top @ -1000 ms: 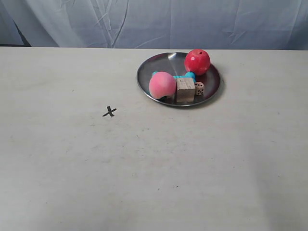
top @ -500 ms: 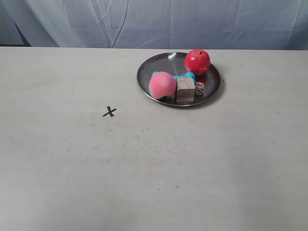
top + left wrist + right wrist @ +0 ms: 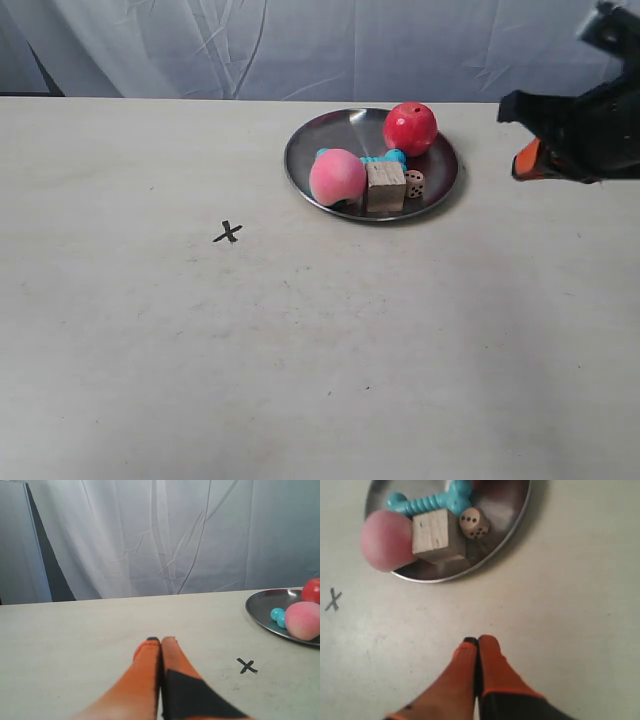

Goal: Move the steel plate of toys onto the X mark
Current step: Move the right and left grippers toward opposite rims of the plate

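Over off-white tabletop [image 3: 300, 350], right arm [image 3: 585, 130] hovers near the steel plate [image 3: 325, 135]; both arms' jaws closed, empty.

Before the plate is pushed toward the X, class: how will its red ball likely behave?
The red ball is round, so it will probably roll. The plate has a low rim, so a jerk might spill the ball. It looks glossy, maybe slippery.

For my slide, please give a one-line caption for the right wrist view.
The shut right gripper points at the steel plate of toys; the X mark lies apart.
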`<state>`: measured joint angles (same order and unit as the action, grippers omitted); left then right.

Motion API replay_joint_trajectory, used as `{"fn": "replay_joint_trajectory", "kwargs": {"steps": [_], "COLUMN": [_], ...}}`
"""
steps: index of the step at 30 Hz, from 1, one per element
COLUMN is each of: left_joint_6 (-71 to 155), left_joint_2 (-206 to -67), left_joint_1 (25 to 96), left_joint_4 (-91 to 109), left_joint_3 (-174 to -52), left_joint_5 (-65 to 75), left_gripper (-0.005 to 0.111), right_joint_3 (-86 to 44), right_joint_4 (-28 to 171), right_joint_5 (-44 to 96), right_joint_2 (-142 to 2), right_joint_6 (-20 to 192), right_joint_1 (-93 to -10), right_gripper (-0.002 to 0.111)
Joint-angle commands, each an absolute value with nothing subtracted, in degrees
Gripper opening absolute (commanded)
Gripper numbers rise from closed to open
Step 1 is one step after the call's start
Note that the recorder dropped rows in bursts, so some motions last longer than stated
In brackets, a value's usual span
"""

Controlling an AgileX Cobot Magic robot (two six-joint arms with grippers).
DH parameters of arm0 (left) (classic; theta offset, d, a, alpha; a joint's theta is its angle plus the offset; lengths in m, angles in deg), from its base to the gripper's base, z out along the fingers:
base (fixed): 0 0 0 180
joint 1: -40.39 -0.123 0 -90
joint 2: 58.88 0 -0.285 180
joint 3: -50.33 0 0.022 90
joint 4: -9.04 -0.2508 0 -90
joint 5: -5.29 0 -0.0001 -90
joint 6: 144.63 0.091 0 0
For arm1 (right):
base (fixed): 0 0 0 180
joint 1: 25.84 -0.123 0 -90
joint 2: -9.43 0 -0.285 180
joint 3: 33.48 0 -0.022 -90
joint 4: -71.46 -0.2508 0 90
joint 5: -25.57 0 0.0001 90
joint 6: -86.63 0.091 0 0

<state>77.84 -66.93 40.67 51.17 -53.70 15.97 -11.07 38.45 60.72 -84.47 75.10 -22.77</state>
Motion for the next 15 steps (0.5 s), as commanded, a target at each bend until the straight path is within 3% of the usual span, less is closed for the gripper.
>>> {"fn": "replay_joint_trajectory", "kwargs": {"steps": [1,4,7,10,15], "left_joint_6": [78.0,73.9,39.9,40.1,40.7], "left_joint_2": [-66.7,-66.7,-66.7,-68.4,-82.1], "left_joint_1": [41.1,41.1,41.1,41.1,41.1], "left_joint_4": [50.1,48.8,50.3,50.3,27.0], "left_joint_3": [-53.5,-53.5,-55.8,-62.7,-77.8], "left_joint_5": [9.8,-13.3,-35.7,-32.2,-22.8], "left_gripper": [0.000,0.000,0.000,0.000,0.000], "right_joint_3": [-20.5,-29.1,-33.1,-33.1,-33.1], "right_joint_4": [37.1,26.5,22.5,22.5,22.1], "right_joint_5": [65.0,70.1,76.9,74.6,73.7], "right_joint_2": [-98.5,-108.0,-112.3,-111.2,-108.6], "right_joint_6": [74.4,70.3,65.4,65.7,65.7], "right_joint_1": [-22.5,-22.5,-22.5,-22.5,-22.5], "right_gripper": [0.000,0.000,0.000,0.000,0.000]}}
